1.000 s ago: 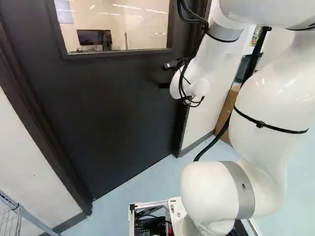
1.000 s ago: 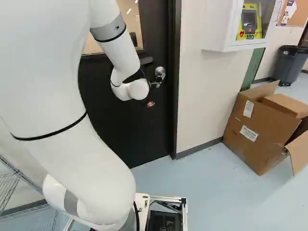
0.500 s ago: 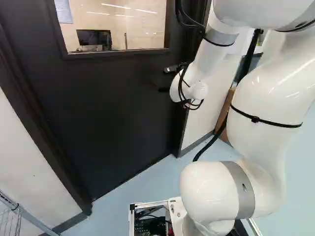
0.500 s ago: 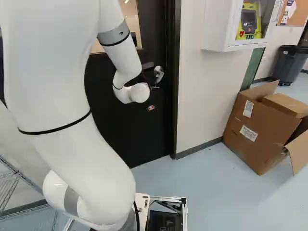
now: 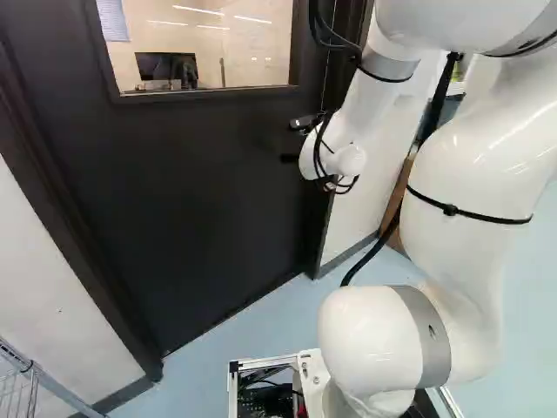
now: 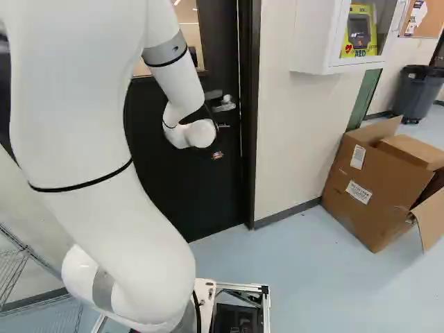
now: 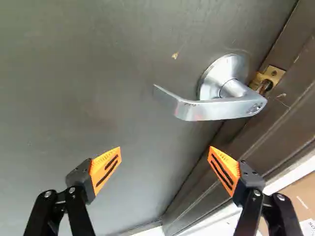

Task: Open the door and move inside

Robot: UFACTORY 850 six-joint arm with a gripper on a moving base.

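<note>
holding a yellow device (image 6: 359, 31), the white cabinet (image 6: 312, 43) hangs near an open-flapped cardboard box (image 6: 371, 208); the gripper (image 6: 217, 155) has its jaws wide, nothing between.

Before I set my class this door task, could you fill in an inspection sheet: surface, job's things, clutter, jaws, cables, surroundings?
Surface: pale blue floor before the door.
Job's things: dark door; silver lever handle ahead of the jaws, not between them.
Clutter: open cardboard box, right of the door in the right base view.
Jaws: open, apart, holding nothing.
Cables: thick black cable beside the arm; whether it touches anything, cannot tell.
Surroundings: wire rack, white wall cabinet, grey bin.
</note>
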